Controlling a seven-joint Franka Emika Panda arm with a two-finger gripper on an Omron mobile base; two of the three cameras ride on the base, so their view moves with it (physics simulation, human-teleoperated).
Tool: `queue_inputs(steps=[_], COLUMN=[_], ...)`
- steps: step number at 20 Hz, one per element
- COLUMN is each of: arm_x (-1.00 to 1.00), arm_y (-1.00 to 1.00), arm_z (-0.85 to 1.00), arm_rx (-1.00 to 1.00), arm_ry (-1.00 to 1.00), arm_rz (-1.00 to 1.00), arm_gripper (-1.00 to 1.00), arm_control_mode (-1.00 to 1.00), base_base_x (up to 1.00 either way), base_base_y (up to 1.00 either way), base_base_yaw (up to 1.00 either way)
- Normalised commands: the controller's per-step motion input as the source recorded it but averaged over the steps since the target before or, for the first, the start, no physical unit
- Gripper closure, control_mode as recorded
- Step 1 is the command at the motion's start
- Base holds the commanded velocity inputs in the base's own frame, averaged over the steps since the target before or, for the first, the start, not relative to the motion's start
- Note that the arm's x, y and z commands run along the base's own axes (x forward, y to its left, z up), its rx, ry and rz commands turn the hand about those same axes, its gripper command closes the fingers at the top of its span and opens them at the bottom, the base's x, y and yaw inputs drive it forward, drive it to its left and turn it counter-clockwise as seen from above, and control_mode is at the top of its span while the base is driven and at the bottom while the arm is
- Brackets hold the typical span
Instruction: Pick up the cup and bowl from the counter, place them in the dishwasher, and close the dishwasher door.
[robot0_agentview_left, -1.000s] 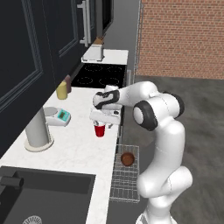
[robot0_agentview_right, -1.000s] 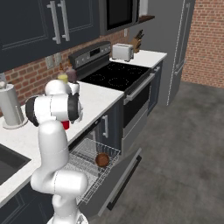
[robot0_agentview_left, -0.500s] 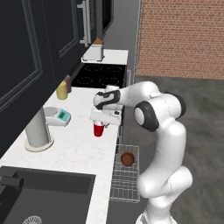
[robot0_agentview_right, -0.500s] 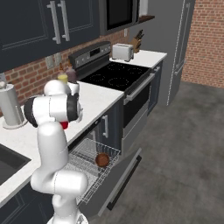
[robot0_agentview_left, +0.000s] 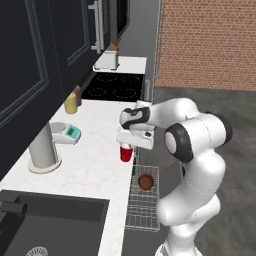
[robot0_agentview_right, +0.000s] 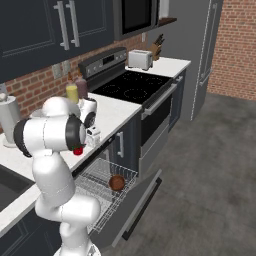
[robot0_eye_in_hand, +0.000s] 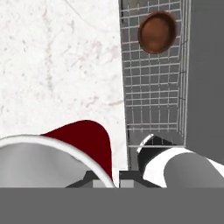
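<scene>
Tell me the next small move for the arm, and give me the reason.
Probably lift the cup straight up off the counter. The gripper sits at its rim with the jaws shut on it, and the cup appears to be resting on the stone. The bowl already lies in the pulled-out rack, so the cup goes there next.

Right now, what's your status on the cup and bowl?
Fingers shut on the cup, at the counter edge. Bowl already in the dishwasher rack. Dishwasher door open. Nothing between cup and rack.
</scene>
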Motion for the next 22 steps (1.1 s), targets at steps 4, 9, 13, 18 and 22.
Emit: queue_inputs(steps=[4, 9, 13, 18, 22], arm_x=[-0.60, -0.18, 0.00, 0.01, 0.11], arm_y=[-1.00, -1.00, -1.00, -0.87, -0.50], arm_z=[0.00, 0.00, -0.04, -0.16, -0.41], arm_rx=[0.05, 0.11, 0.14, 0.10, 0.10], arm_ry=[-0.03, -0.05, -0.15, -0.03, 0.00], arm_rz=[-0.05, -0.01, 0.01, 0.13, 0.31], arm_gripper=[1.00, 1.00, 1.00, 1.00, 1.00], arm_control_mode=[-1.00, -1.00, -1.00, -1.00, -1.00], base_base_x=[0.00, 0.00, 0.00, 0.00, 0.00], base_base_y=[0.00, 0.00, 0.00, 0.00, 0.00], base_base_yaw=[0.00, 0.00, 0.00, 0.00, 0.00])
